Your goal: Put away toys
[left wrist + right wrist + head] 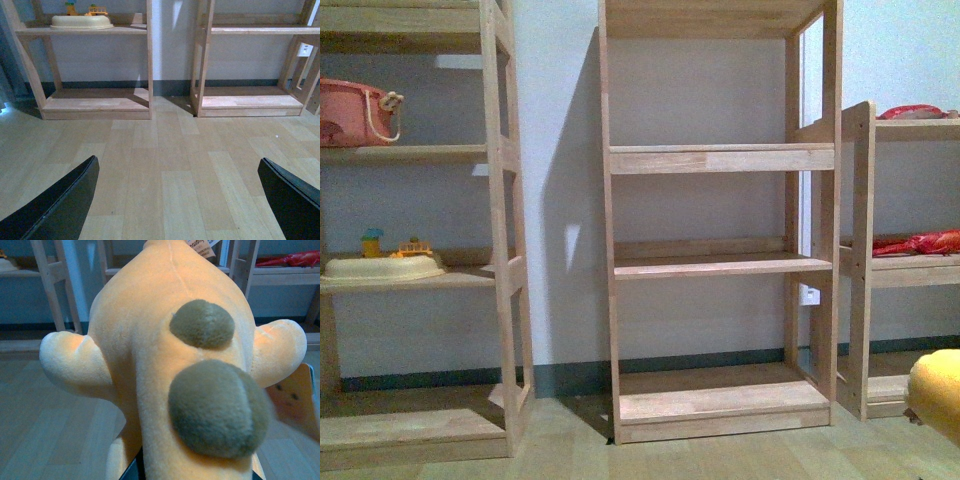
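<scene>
A yellow-orange plush animal (pixel 150 340) with two grey-brown round patches and stubby limbs fills the right wrist view, a white tag at its far end. My right gripper (pixel 195 472) is shut on it, its fingers almost wholly hidden under the plush. In the front view only a yellow bulge of the plush (pixel 938 390) shows at the right edge, low above the floor. My left gripper (pixel 177 200) hangs open over bare wooden floor, with one black fingertip (pixel 75 190) at each side and nothing between.
Three wooden shelf units stand against the wall: a middle one (pixel 720 265), a left one holding a cream round toy (pixel 382 265) and a pink toy (pixel 355 112), and a right one with red toys (pixel 920 243). Wooden floor (pixel 170 150) lies in front.
</scene>
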`<action>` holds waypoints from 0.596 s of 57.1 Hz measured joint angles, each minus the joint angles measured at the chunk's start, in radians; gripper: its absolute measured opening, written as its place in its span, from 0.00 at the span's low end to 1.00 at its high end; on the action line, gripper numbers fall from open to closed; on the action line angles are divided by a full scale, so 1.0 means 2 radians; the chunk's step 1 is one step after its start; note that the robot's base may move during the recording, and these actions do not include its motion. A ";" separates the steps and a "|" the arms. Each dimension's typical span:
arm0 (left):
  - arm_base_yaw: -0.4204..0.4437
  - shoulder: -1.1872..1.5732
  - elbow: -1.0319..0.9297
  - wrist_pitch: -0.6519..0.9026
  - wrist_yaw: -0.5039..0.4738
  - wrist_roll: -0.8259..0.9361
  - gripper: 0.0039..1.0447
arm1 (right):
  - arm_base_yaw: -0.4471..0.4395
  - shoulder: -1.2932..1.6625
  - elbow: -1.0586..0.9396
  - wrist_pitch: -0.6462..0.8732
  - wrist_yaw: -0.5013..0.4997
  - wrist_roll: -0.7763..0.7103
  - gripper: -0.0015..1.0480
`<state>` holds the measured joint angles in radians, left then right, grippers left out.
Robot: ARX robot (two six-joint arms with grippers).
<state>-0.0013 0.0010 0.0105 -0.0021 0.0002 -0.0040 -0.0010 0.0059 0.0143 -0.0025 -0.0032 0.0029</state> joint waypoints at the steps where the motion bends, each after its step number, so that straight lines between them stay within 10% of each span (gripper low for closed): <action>1: 0.000 0.000 0.000 0.000 0.000 0.000 0.94 | 0.000 0.000 0.000 0.000 0.000 0.000 0.07; 34: 0.000 0.000 0.000 0.000 0.000 0.000 0.94 | 0.000 0.000 0.000 0.000 0.001 0.000 0.07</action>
<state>-0.0010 0.0010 0.0105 -0.0021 -0.0002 -0.0040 -0.0010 0.0059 0.0143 -0.0025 -0.0006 0.0029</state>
